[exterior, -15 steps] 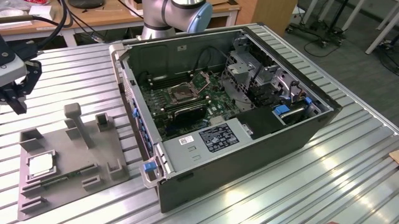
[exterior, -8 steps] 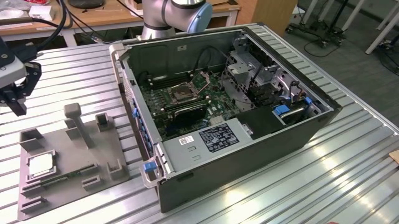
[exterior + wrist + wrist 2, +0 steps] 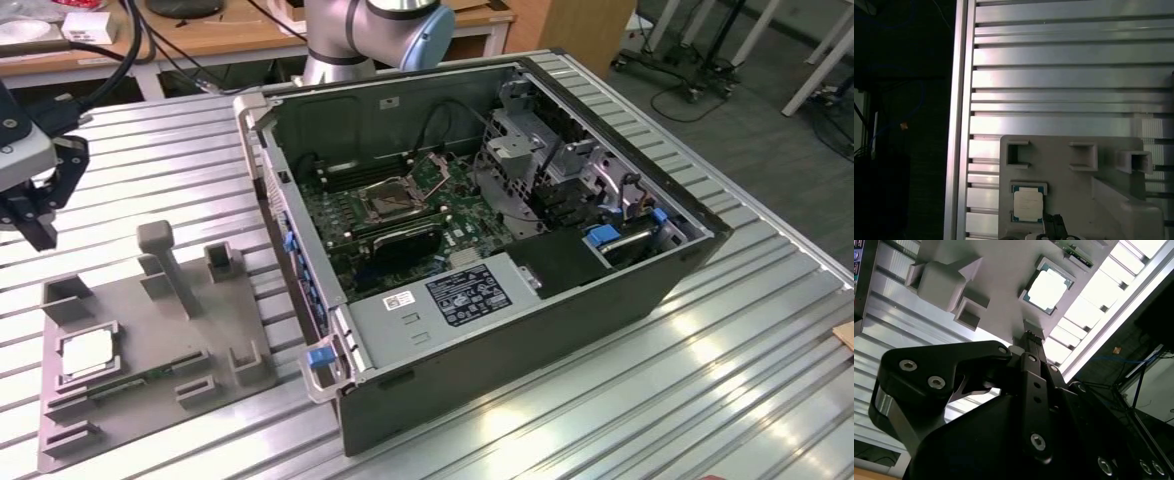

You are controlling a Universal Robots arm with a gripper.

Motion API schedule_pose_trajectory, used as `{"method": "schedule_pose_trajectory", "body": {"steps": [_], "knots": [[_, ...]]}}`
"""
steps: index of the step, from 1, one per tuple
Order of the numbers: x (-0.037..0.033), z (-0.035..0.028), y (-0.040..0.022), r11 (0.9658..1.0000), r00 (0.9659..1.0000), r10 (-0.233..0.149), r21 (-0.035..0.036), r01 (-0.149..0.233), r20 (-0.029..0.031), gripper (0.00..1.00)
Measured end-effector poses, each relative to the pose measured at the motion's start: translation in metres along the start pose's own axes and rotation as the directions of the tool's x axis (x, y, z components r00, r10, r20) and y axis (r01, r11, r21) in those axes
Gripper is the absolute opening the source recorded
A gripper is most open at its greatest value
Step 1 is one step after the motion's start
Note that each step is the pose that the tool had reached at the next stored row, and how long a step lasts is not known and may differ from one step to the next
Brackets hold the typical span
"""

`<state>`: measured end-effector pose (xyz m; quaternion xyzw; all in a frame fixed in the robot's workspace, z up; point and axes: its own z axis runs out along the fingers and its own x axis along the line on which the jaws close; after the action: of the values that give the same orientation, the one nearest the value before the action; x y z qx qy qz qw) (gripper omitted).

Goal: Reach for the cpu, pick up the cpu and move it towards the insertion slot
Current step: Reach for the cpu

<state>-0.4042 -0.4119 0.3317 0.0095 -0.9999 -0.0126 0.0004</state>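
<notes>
Gripper point(image 3: 36, 232) hovers over grey fixture point(image 3: 227, 335), carrying nothing; jaw opening can't tell. Cpu point(image 3: 87, 352) flat in recess, just below gripper tip. Insertion slot point(image 3: 390, 198) well apart.

Ribbed metal table point(image 3: 160, 150), grey plastic fixture point(image 3: 227, 325) on it, open computer case point(image 3: 534, 360) beside
</notes>
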Motion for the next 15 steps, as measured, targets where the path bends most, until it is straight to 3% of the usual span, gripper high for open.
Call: {"method": "schedule_pose_trajectory", "body": {"steps": [15], "knots": [[0.0008, 0.0046, -0.0001, 0.9999, 1.0, 0.0, 0.0103, 0.0, -0.0003, 0.11]]}}
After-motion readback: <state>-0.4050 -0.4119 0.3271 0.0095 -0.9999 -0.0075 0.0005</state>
